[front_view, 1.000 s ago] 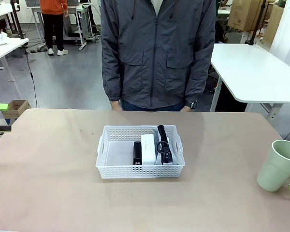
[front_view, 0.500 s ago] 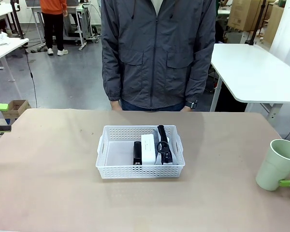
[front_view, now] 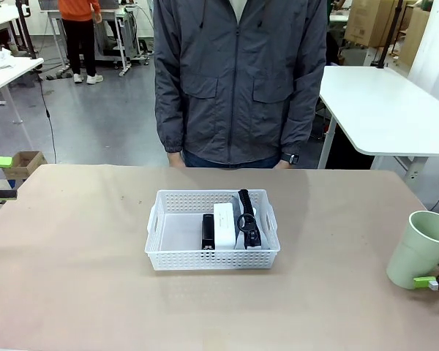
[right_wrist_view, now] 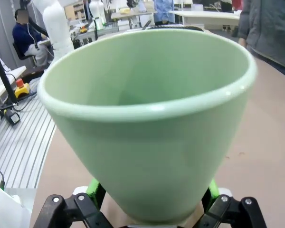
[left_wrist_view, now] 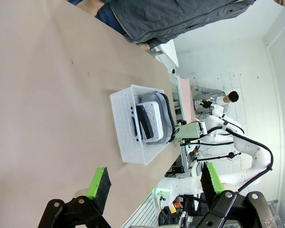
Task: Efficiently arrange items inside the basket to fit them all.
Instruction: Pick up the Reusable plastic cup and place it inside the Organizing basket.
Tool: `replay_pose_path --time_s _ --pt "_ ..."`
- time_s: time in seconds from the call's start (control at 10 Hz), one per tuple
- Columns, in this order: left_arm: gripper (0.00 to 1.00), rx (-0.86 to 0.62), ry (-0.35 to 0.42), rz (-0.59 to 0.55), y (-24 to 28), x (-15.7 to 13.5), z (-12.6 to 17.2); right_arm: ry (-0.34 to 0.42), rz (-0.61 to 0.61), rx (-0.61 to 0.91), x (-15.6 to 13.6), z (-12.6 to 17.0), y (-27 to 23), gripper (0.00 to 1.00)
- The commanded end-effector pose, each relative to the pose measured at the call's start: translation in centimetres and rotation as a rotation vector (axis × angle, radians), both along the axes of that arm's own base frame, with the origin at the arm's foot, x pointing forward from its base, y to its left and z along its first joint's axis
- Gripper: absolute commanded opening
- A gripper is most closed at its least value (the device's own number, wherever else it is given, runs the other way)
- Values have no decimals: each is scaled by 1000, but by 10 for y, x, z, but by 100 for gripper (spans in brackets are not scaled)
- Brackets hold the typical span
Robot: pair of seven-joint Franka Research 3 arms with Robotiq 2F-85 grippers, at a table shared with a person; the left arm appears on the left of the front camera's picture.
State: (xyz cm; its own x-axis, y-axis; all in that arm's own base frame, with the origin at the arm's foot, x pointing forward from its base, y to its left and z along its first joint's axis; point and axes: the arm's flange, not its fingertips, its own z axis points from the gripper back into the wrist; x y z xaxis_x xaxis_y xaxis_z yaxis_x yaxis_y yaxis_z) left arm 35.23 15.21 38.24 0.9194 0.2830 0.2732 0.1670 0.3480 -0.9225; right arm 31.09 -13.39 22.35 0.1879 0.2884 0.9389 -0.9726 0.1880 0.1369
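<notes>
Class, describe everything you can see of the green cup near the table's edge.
The cup is pale green, smooth and glossy like plastic, tapering from a wide rounded rim to a narrow base. It stands upright and empty on the brown table, at the robot's right, apart from the basket. The right claw sits open around its base, green pads on both sides.

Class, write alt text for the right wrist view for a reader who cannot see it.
A pale green plastic cup stands upright on the tan table, close to the camera, its base between the open green-padded fingers of the right end effector. A person's grey sleeve shows at the upper right.
</notes>
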Motion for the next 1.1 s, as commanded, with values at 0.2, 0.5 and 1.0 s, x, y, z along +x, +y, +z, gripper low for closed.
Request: replay_pose_path --time_s 0.2,0.5,1.0 --pt "100 3 15 1 -2 -3 2 -27 -31 157 -23 -46 4 100" --pt "100 3 15 1 -2 -3 2 -37 -82 225 -27 -37 2 100" --pt "100 3 15 1 -2 -3 2 13 -49 276 -26 -42 -1 44"
